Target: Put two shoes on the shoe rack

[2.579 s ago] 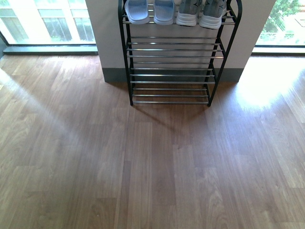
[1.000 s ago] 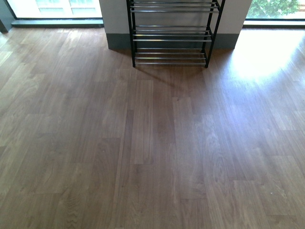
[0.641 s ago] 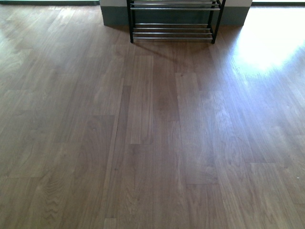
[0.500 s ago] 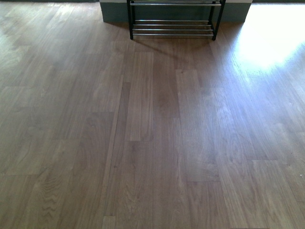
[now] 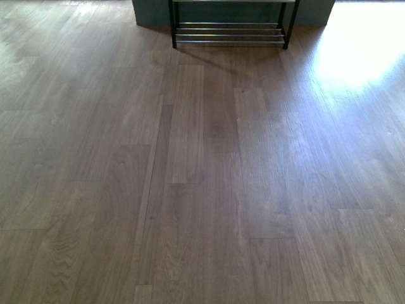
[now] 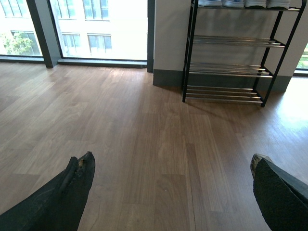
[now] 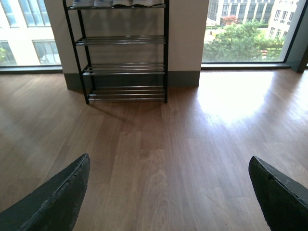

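Standing against the pale wall [image 7: 185,38], the shoe rack [image 6: 231,67] held four shoes [image 6: 245,4] in a row on its top tier. Its lower tiers were bare. Both grippers were far back from the rack, above the wooden floor [image 5: 202,177]. The left gripper [image 6: 168,178] had its fingers wide apart and held nothing. The right gripper [image 7: 168,185] was spread wide too, holding nothing.

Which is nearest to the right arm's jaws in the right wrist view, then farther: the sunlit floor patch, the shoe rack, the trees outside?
1. Sunlit floor patch, on the wood floor ahead of the open jaws.
2. Shoe rack, against the wall, shoes on its top tier.
3. Trees, outside beyond the window.
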Robot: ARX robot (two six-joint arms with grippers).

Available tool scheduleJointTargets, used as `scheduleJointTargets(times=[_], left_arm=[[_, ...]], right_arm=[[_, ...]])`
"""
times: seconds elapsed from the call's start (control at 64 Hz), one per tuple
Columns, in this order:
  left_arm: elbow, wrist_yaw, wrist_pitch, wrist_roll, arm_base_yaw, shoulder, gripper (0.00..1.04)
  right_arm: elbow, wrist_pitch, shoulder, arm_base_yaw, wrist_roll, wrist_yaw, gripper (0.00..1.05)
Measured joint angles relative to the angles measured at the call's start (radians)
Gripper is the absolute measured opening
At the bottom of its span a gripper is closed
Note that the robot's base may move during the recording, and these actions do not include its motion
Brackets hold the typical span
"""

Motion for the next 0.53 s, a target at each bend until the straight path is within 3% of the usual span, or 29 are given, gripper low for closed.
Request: scheduleJointTargets(times=[0.531], left_arm=[[0.0,0.0,0.0,0.0,0.0,0.0,0.95]], right_arm=[[0.0,0.0,0.0,0.0,0.0,0.0,0.96]])
